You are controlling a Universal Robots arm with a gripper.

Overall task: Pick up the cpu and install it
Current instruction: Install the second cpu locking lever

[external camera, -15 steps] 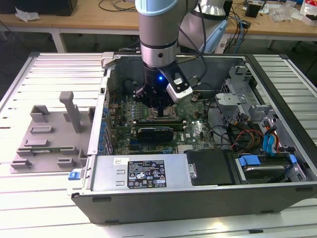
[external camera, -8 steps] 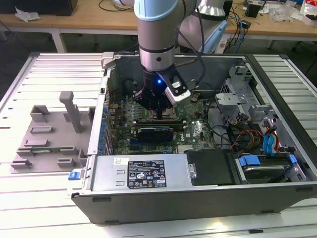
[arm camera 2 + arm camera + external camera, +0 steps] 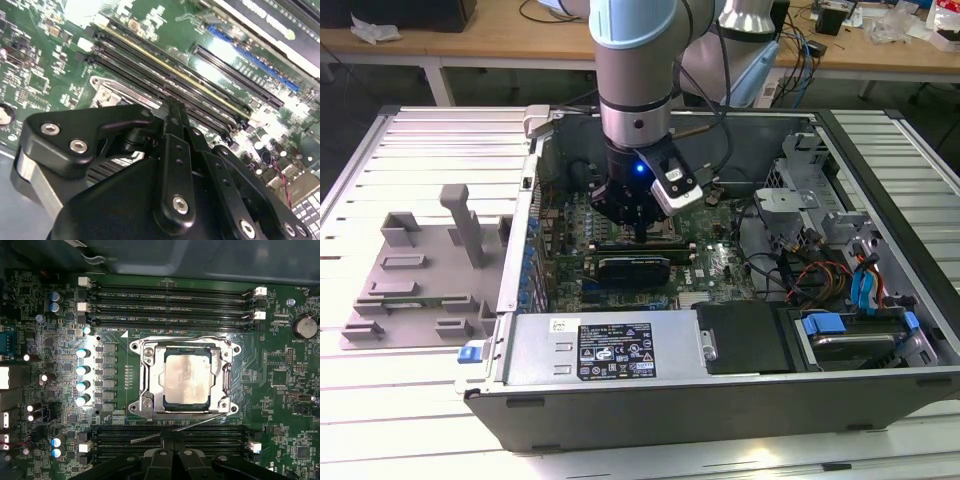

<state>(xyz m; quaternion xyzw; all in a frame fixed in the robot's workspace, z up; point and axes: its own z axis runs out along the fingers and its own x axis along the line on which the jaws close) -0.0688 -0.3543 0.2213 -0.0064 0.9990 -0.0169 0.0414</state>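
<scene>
In the first wrist view the cpu, a silvery square chip with a dark rim, lies flat inside the metal socket frame on the green motherboard. A thin wire lever slants along the frame's edge closest to the gripper. My gripper sits just beyond that edge, beside the lever, its black fingers drawn together with nothing between them. The second wrist view shows the fingertips meeting above the memory slots. In the exterior view the gripper points down into the open computer case.
Memory slots flank the socket on two sides. A graphics card lies just in front of the gripper, and the power supply beyond it. Cables and drive bays fill the case's right. A grey fixture stands on the exterior view's left.
</scene>
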